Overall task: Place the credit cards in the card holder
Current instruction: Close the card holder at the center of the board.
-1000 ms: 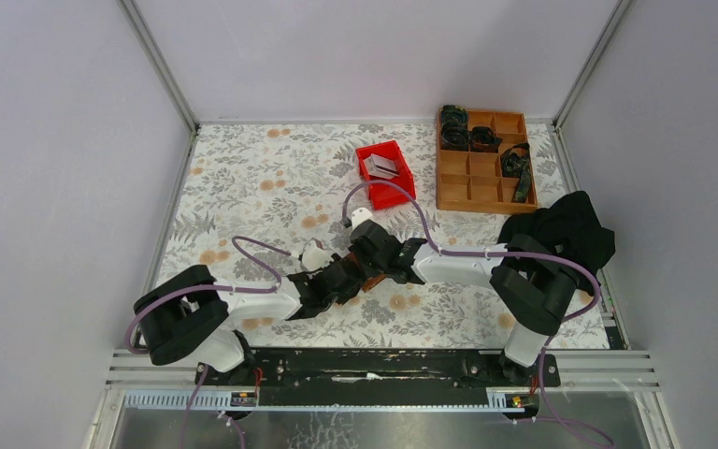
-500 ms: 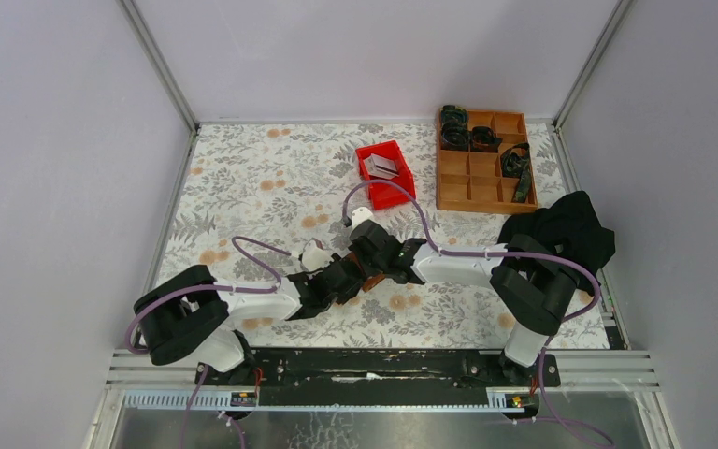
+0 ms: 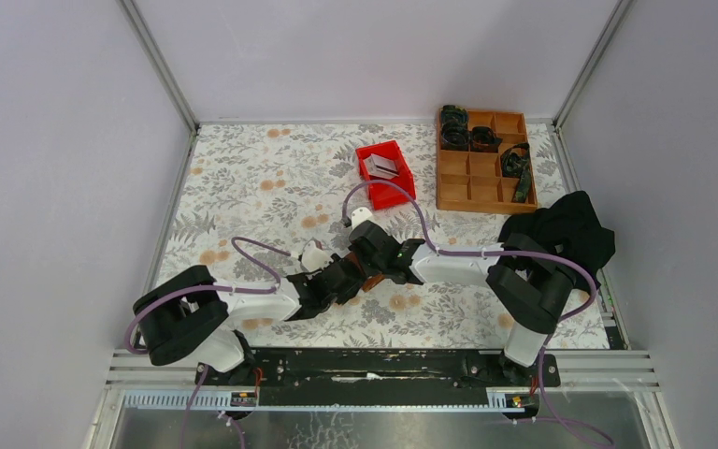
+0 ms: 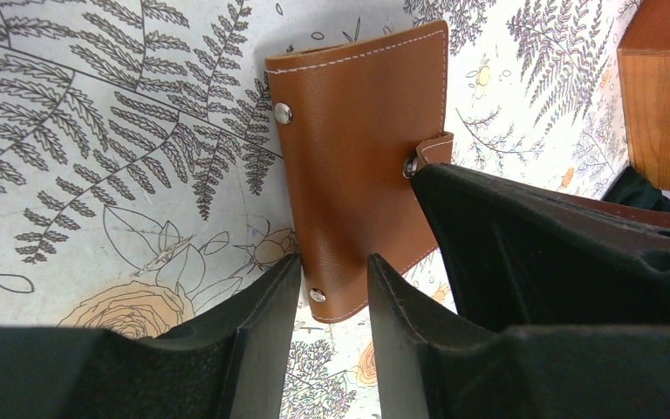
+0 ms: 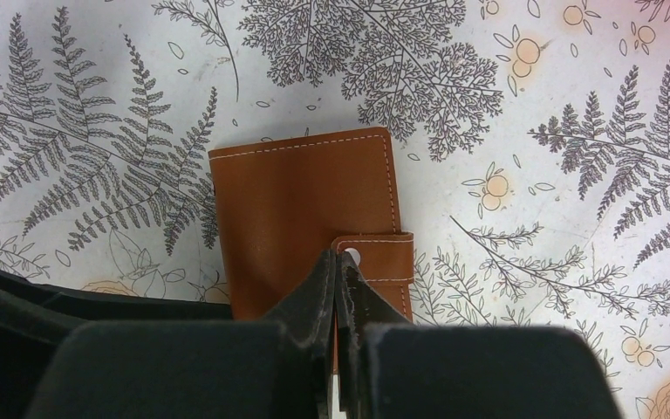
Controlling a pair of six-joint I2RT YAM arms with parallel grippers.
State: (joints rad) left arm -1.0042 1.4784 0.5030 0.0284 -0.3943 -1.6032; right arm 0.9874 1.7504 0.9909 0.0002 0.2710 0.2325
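Observation:
The card holder (image 4: 358,148) is a brown leather wallet lying closed on the flowered table, also seen in the right wrist view (image 5: 297,218); in the top view only a sliver of it (image 3: 371,279) shows between the two grippers. My left gripper (image 4: 333,262) is open by a narrow gap, its tips over the wallet's near corner. My right gripper (image 5: 340,257) is shut, its tips pinching the end of the snap tab (image 5: 384,257). Grey credit cards (image 3: 380,166) lie in the red bin (image 3: 397,192) farther back.
An orange-brown compartment tray (image 3: 481,182) with dark items stands at the back right; its corner shows in the left wrist view (image 4: 663,87). A black cloth (image 3: 566,229) lies at the right edge. Walls enclose the table on three sides.

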